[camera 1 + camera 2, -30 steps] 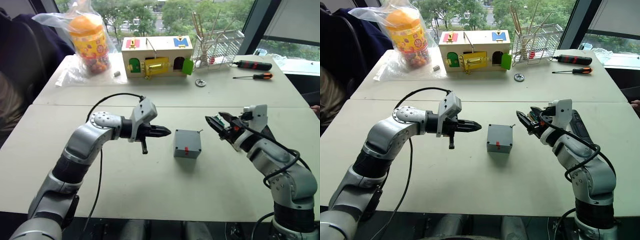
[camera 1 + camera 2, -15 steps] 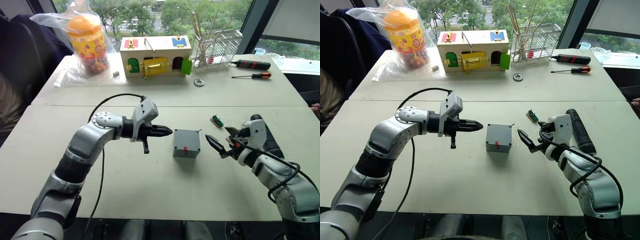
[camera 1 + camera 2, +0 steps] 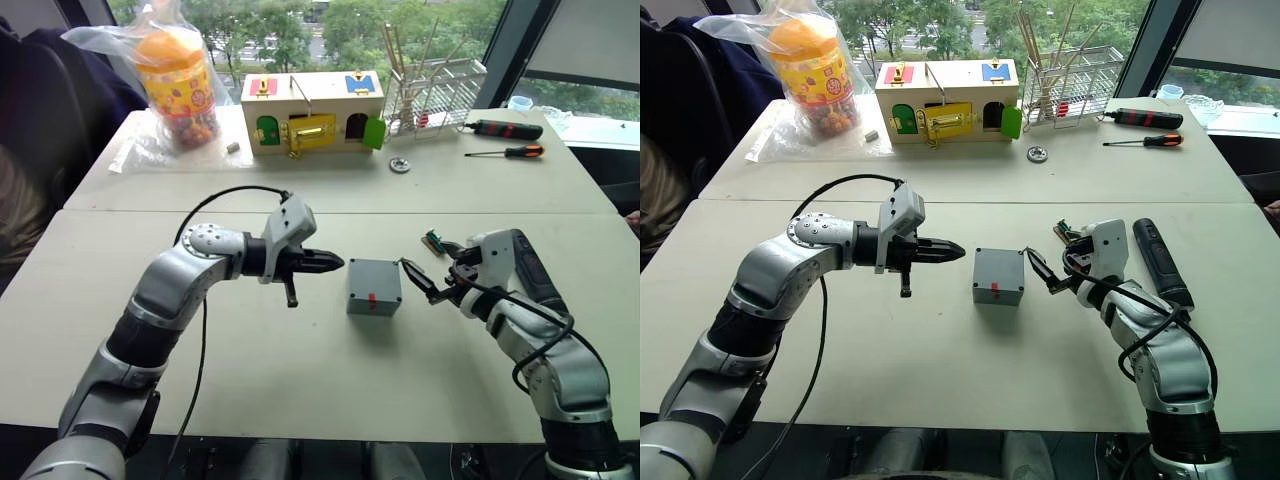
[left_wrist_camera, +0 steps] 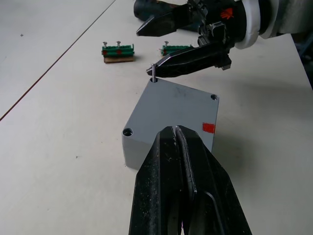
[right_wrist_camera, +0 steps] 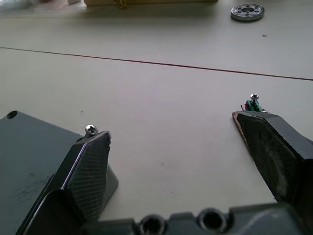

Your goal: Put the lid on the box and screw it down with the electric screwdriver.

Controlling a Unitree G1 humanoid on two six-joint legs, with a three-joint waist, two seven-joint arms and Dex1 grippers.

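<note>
The electric screwdriver (image 3: 1160, 262) is laid just right of the spread right gripper (image 3: 1052, 268), pointing near to far.

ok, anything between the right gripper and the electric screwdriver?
Yes, a green terminal block is visible. The electric screwdriver lies on the table outboard of the right forearm, while the right gripper, fingers open, points the other way at the raised screw on the box. It would likely have to turn back.

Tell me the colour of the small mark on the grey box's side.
Red, on the box; clearest in the left wrist view.
</note>
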